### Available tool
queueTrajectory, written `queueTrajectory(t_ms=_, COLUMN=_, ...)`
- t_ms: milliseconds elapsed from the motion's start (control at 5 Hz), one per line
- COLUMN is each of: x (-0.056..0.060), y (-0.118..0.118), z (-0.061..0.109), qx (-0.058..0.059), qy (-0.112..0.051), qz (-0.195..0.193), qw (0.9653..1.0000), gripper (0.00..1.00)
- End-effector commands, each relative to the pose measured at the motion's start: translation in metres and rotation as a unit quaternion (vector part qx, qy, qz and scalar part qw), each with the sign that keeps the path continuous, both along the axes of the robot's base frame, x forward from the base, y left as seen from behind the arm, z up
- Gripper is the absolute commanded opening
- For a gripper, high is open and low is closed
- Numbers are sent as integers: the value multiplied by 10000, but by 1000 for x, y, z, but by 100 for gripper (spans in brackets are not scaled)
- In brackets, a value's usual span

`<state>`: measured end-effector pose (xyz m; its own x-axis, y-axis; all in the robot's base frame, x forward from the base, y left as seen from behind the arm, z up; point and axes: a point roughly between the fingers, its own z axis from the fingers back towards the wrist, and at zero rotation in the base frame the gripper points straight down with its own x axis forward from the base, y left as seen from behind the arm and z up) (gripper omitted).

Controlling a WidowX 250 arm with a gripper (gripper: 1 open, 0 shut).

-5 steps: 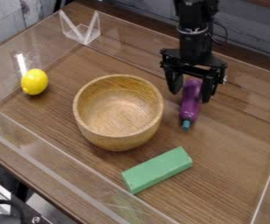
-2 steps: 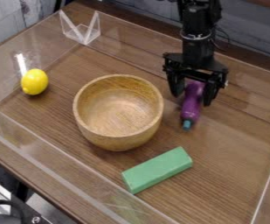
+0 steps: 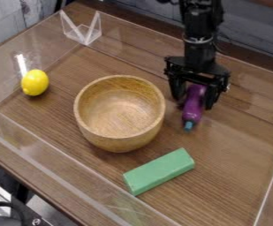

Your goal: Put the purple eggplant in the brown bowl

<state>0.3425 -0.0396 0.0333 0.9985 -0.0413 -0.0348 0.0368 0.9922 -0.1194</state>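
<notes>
Not much done yet: the eggplant [image 3: 192, 108] lies on the table [image 3: 238, 168] just right of the bowl [image 3: 119, 111], w/ nothing inside the bowl. Gripper [image 3: 195, 92] points down over the eggplant's upper end, jaws wide either side, no grip closed. Left to do: close, lift, carry over, drop in bowl.

The brown bowl [image 3: 121, 112] is light tan wood with darker grain streaks; the purple eggplant [image 3: 193, 106] at its three o'clock is glossy violet with a teal-green cap; the pincer [image 3: 196, 88] is black; the lemon [image 3: 34, 83] at nine o'clock is bright yellow; the block [image 3: 159, 171] at five o'clock is flat green; the table [image 3: 238, 168] is mid-brown with wood grain.
</notes>
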Motion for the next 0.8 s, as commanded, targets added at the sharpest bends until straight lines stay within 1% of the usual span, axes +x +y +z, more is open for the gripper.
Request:
queueTrajectory(t_ms=0, x=12, y=-4, z=16, qx=29, qy=-317, qz=-41, qw=9995, gripper=100)
queueTrajectory(t_ms=200, x=11, y=-3, z=14, qx=42, qy=-311, qz=-18, qw=9995, gripper=0)
queueTrajectory(t_ms=600, x=7, y=-1, z=18, qx=10, qy=-273, qz=17, qw=9996, gripper=0)
